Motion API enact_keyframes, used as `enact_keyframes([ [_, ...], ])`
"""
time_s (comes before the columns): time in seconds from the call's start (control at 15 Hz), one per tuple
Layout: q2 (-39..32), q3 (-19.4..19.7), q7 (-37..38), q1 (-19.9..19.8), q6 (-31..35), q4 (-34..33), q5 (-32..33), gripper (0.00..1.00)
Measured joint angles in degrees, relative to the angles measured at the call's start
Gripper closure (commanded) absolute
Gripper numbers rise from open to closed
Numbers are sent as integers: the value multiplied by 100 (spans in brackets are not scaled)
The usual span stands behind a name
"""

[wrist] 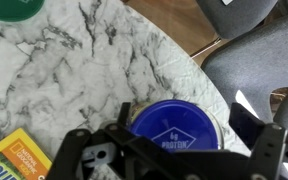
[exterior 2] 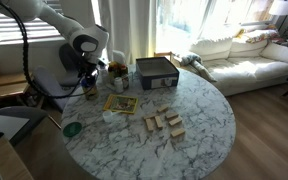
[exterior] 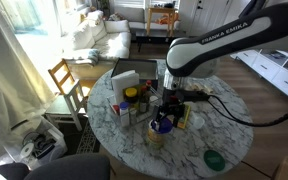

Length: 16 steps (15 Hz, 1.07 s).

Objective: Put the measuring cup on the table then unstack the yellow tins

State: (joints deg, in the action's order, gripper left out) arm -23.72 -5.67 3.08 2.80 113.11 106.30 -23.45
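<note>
The measuring cup, blue with white "protein" lettering, sits inside the stacked yellow tins near the table's edge. In the wrist view a pale sliver of tin rim [wrist: 130, 110] shows at the cup's left and right. My gripper [wrist: 187, 140] is straight above the cup, open, with a finger on each side; the right finger stands clear of it. In both exterior views the gripper [exterior: 165, 110] [exterior 2: 89, 80] hangs low over the tins [exterior 2: 90, 93]. The marble table [exterior: 214, 125] [exterior 2: 194, 110] carries everything.
A flat green disc [exterior: 215, 158] [exterior 2: 72, 128] [wrist: 9, 8] lies near the edge. A yellow book [exterior 2: 121, 103] [wrist: 9, 160], wooden blocks [exterior 2: 164, 123], a dark box [exterior 2: 156, 72] and jars [exterior: 131, 97] share the table. A grey chair [wrist: 254, 50] stands just beyond the edge.
</note>
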Motion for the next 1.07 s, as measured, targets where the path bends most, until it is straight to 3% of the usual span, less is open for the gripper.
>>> enact_keyframes([
  [0.67,0,-32,-1,144,-1,-106,128,0],
  [1.07,0,-16,124,174,0,-120,525,0],
])
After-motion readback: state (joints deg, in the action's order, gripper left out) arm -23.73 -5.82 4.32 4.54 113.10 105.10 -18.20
